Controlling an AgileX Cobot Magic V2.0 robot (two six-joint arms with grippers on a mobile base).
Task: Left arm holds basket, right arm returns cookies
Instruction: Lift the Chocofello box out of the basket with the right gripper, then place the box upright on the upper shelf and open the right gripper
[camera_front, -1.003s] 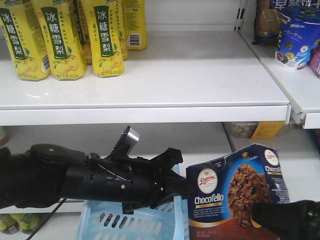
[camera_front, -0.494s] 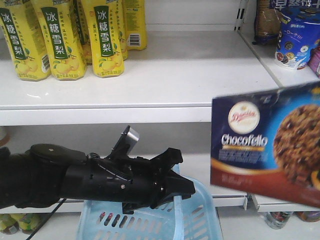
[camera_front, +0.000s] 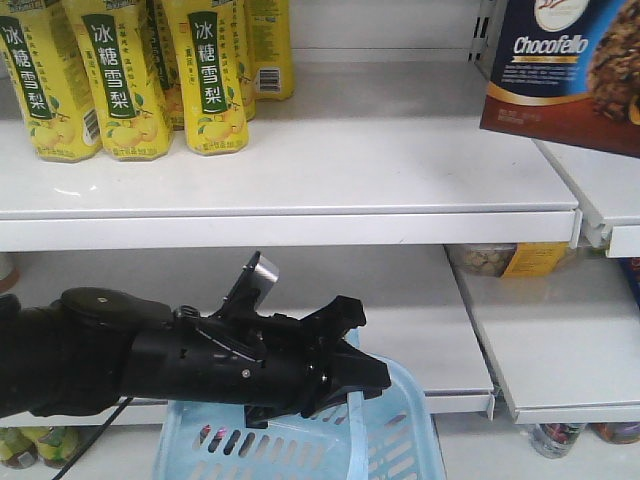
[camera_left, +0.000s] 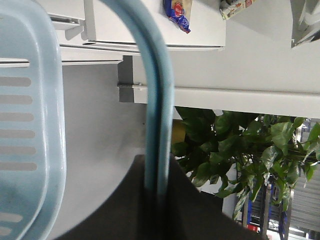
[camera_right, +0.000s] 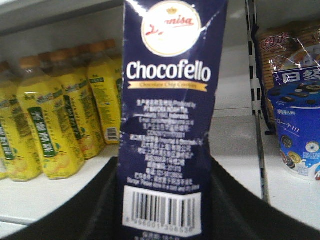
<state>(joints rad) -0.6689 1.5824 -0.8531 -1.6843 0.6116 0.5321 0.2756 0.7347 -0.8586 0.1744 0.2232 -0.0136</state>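
Observation:
My left arm (camera_front: 150, 360), glossy black with a silver tab, reaches in from the lower left. Its gripper (camera_front: 350, 385) is shut on the pale blue handle (camera_left: 157, 100) of the light blue basket (camera_front: 300, 445). In the left wrist view the left gripper (camera_left: 157, 172) clamps the handle between its dark jaws, with the slotted basket wall (camera_left: 25, 125) at left. The cookies (camera_front: 565, 70), a navy "Chocofello" carton, hang at the top right in front of the upper shelf. My right gripper (camera_right: 162, 167) is shut on the carton (camera_right: 167, 100), barcode end down; the right arm itself is outside the front view.
Yellow drink bottles (camera_front: 120, 80) stand at the back left of the white upper shelf (camera_front: 300, 170). A round blue cookie tub (camera_right: 300, 135) and bagged biscuits sit on the neighbouring shelf section to the right. A lower shelf (camera_front: 560, 350) lies beneath. A green plant (camera_left: 240, 145) shows beyond the basket.
The cookies carton has risen from just above the basket, up and to the right, to the height of the upper shelf. The left arm and basket have stayed still.

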